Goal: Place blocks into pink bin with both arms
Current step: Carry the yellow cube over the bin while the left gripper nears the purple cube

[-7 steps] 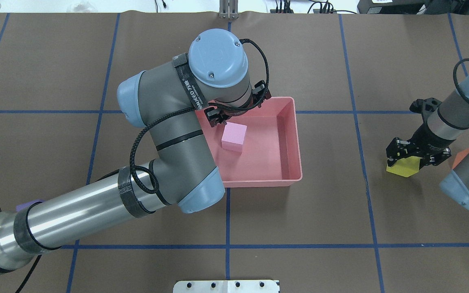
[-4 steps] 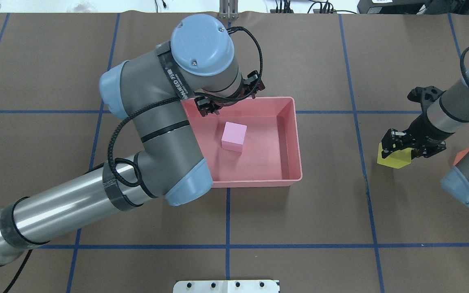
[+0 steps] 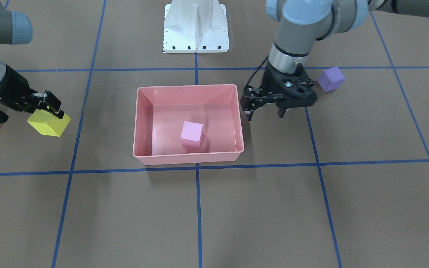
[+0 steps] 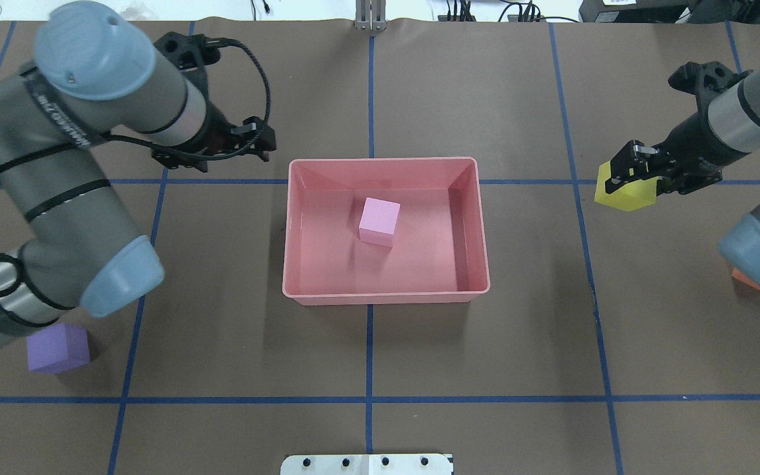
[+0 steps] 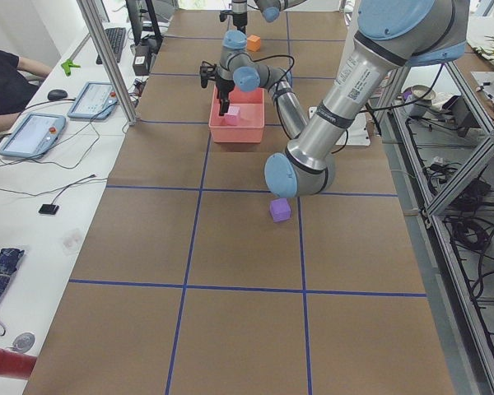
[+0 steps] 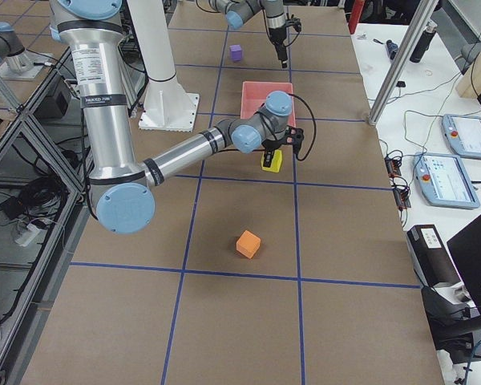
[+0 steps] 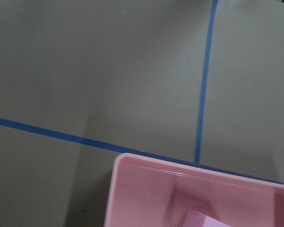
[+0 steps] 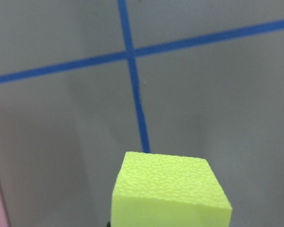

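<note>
The brown desk with its blue tape grid carries everything. The left arm bends over its left half, and the right arm reaches in from the right edge. The pink bin sits dead centre, its long axis running left to right.

The right claw is clamped on the yellow cube and holds it off the desk, well apart from the bin. This is the relation that counts: the bin lies straight toward the robot's left of that claw, across bare desk. Only the bin's near wall and rolled rim stand between, so the carry looks to need height enough to clear them.

The left claw hangs outside the bin just beside its wall, jaws spread and empty.

The light pink cube lies inside the bin, near the middle. The purple cube rests on the desk close under the left forearm, so the left arm is nearer it. The orange cube sits out on the right arm's side.
</note>
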Controlling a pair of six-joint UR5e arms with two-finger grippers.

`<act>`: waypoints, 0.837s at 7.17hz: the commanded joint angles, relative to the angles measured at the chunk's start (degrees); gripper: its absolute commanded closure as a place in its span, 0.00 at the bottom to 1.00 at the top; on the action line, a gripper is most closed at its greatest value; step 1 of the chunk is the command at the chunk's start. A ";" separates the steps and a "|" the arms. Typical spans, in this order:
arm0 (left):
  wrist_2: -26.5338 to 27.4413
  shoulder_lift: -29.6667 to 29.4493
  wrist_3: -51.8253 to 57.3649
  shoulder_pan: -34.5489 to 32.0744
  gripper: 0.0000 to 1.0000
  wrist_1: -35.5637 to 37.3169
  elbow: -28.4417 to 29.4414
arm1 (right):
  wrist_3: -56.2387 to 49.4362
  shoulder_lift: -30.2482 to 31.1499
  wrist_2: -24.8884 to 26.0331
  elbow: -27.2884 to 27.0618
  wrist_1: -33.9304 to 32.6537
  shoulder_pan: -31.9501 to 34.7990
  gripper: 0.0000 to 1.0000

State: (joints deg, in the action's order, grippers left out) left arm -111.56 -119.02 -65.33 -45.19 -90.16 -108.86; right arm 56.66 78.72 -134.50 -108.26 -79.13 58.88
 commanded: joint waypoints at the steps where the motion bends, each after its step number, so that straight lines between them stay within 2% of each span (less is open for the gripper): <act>1: -1.73 16.47 11.87 -3.75 0.00 -0.27 -9.22 | 0.20 -6.52 -2.17 -0.02 -1.80 1.95 1.00; 3: -1.29 28.34 9.88 -3.85 0.00 -0.54 -15.73 | 0.38 -16.62 0.97 0.33 -11.71 -2.34 1.00; 4: 3.32 29.54 2.47 -3.50 0.00 -0.71 -16.55 | 0.99 -17.62 4.30 0.24 -11.75 -6.11 1.00; 5: 4.67 30.33 -1.95 -2.45 0.00 -0.80 -16.64 | 4.91 -19.72 6.68 0.68 -11.75 -8.93 1.00; 6: 4.77 34.52 -3.56 -1.83 0.00 -6.20 -16.73 | 5.21 -20.96 8.36 0.77 -11.75 -10.70 1.00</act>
State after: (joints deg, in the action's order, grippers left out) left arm -107.83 -88.47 -65.32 -47.90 -92.12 -125.22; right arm 60.32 59.70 -128.63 -107.69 -90.66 50.93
